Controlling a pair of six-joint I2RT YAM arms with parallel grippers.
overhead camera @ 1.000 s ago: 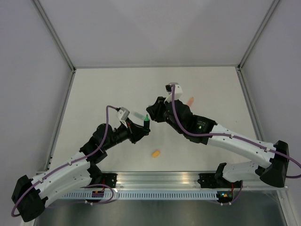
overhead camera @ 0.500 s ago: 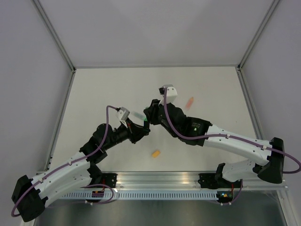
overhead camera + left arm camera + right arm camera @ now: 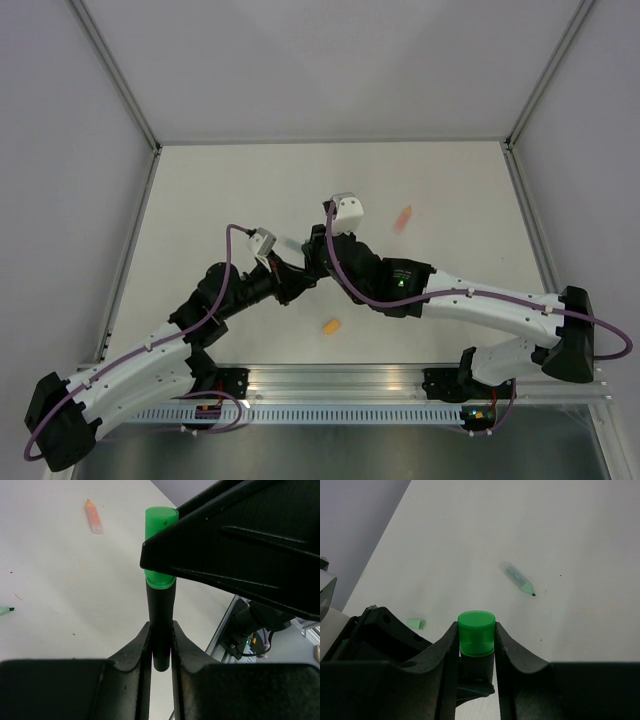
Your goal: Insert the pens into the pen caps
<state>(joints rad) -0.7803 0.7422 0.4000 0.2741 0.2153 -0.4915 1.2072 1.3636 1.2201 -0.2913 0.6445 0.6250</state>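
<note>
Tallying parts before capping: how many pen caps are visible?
3: bright green cap in the right pincer; pale green cap and orange cap lying apart on the table.

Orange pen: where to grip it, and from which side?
Probably mid-barrel, from straight above, with the jaws across its width. The orange pen lies flat on the table with nothing touching it and bare surface along both long sides, so the fingers can drop in on either side. Leave the pointed tip end clear for capping.
</note>
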